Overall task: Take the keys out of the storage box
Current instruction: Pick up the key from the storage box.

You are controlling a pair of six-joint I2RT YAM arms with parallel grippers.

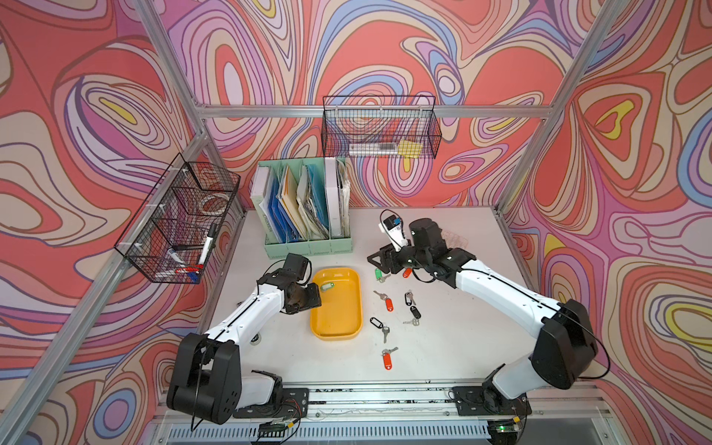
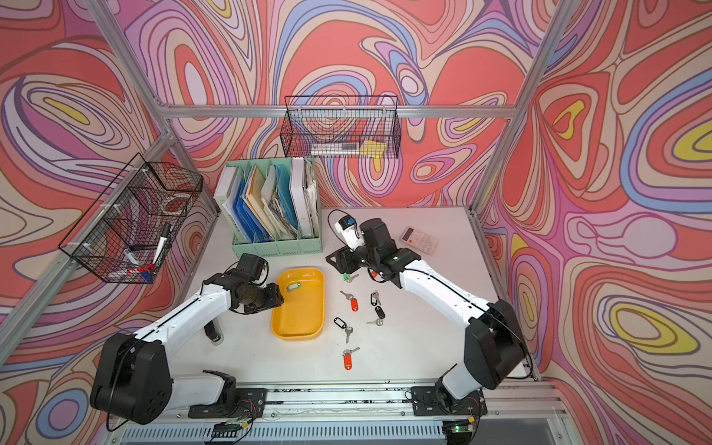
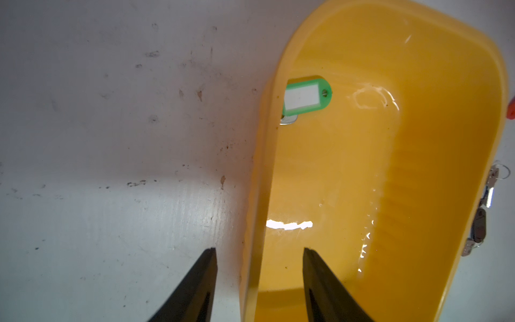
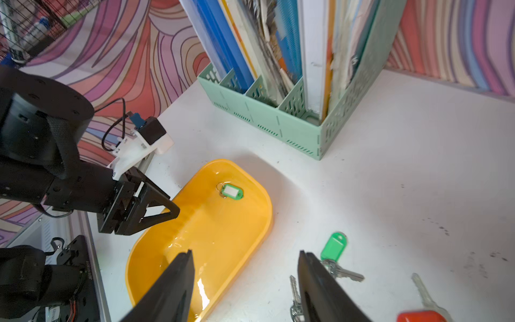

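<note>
Of the keys, one green-tagged set [image 1: 327, 287] is seen inside the storage box [image 1: 339, 318], at about 11 o'clock on its floor and close against the side wall. The other sets [image 1: 389, 303] are scattered on the table [image 1: 462, 327] at about 3 o'clock from the box. The left gripper [image 3: 259, 251] is held partly open and empty, astride the box's 9 o'clock wall, with one finger over the table and one over the box floor, well short of the tag. The right gripper [image 4: 245, 252] is likewise parted with nothing in it, above the table at about 1 o'clock from the box. The set in the box is judged to be light. Its tag is stiff, smooth plastic lying flat, with the ring and key loosely jointed and partly tucked beneath it, so swinging is to be expected once it is lifted. It would best be pinched across the tag's narrow width, on the side away from the wall. The glossy box itself could easily be nudged.
</note>
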